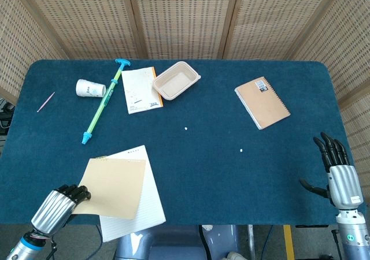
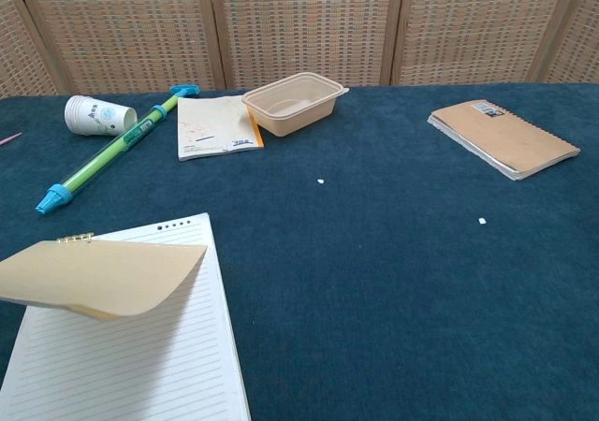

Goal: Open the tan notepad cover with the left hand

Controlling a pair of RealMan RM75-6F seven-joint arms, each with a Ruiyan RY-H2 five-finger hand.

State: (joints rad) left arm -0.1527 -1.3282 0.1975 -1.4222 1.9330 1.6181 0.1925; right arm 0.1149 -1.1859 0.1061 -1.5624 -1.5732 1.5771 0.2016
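The tan notepad cover [image 1: 113,188] is lifted off the lined white pages [image 1: 144,205] at the front left of the table. My left hand [image 1: 55,209] grips the cover's lower left corner at the table's front edge. In the chest view the cover [image 2: 98,276] curls above the lined pages [image 2: 131,365]; the left hand is out of that frame. The notepad hangs partly over the front edge. My right hand [image 1: 338,170] is held level at the front right, fingers apart, holding nothing.
A green and blue tube [image 1: 103,104], a paper cup [image 1: 90,88], a printed pad [image 1: 140,90] and a beige tray [image 1: 176,80] lie at the back left. A brown spiral notebook [image 1: 262,102] lies at the back right. Small white crumbs [image 1: 185,127] dot the blue cloth.
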